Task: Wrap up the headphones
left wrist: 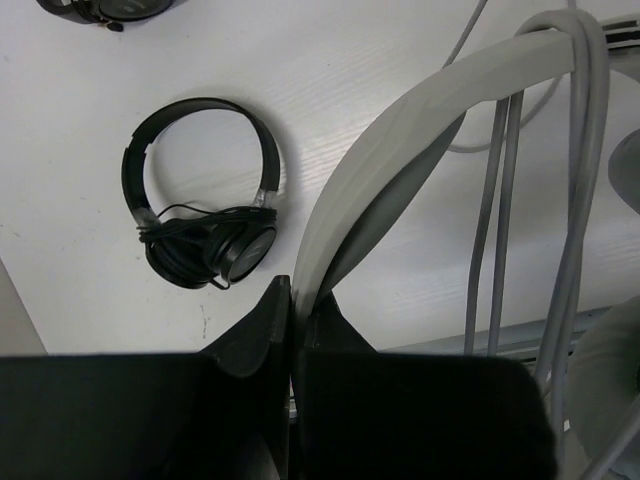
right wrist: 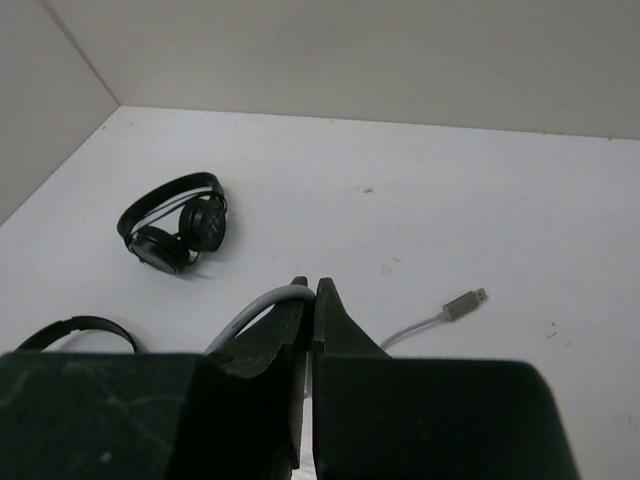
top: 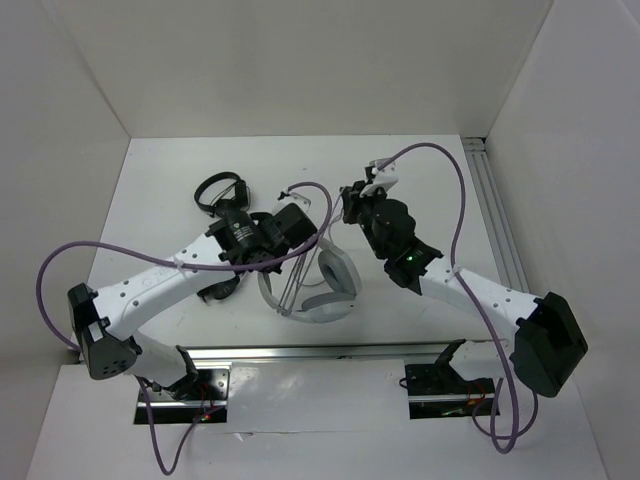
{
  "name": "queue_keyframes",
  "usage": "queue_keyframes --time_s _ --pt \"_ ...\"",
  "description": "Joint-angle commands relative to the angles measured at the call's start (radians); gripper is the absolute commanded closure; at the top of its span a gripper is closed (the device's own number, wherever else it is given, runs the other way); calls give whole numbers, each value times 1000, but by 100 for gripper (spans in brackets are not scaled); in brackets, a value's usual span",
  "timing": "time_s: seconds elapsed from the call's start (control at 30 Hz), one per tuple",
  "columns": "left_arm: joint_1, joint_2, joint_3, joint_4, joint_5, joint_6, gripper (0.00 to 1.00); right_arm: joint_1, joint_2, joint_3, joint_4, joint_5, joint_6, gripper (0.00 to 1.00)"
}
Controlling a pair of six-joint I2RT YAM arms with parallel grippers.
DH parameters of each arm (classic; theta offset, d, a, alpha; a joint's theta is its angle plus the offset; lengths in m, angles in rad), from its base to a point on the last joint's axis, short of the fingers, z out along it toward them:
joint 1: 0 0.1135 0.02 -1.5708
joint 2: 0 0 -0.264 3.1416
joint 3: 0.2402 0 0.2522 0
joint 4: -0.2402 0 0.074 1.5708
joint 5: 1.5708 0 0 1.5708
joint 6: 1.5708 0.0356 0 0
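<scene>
The light-grey headphones (top: 330,290) are near the table's middle, and in the left wrist view their wide headband (left wrist: 400,130) arches up from my jaws. My left gripper (top: 305,238) (left wrist: 295,292) is shut on that headband. Several strands of the thin grey cable (left wrist: 490,220) run across the headband and down past an ear cup (left wrist: 610,350). My right gripper (top: 348,200) (right wrist: 312,290) is behind the headphones, shut on the cable (right wrist: 250,315), which curves out from its tips to the left. The cable's USB plug (right wrist: 462,303) lies free on the table.
One small pair of black headphones (top: 220,190) (left wrist: 200,220) (right wrist: 175,225) lies at the back left. Another black pair (top: 220,290) (right wrist: 75,330) is partly under my left arm. White walls close off the left, back and right; a metal rail (top: 495,220) runs along the right edge.
</scene>
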Motion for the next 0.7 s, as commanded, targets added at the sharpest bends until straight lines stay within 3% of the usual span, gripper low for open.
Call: queue_keyframes --time_s 0.0,0.1,0.13,0.23,0.4,0.5,0.57,0.63,0.67 --pt "-16 -85 59 -33 86 28 100 -80 -6 -12 140 -51 50 100" --pt "-41 -155 69 -32 153 49 100 -158 40 -12 152 -201 50 100" --pt "-50 -177 69 -31 153 66 100 -187 55 -12 163 -371 50 100" --pt "-50 -243 130 -22 212 94 100 -272 118 8 189 -671 60 100" --pt "-50 -240 280 7 367 187 100 -284 235 101 178 -1027 86 100" --pt "-50 -199 380 -16 338 187 100 -284 262 57 372 -1209 214 98" --pt "-50 -183 417 -16 328 187 100 -272 296 6 619 -1281 370 98" --pt "-50 -168 463 -16 328 187 100 -243 382 6 777 -1317 478 91" --pt "-50 -154 473 -16 328 187 100 -232 416 17 902 -1317 564 84"
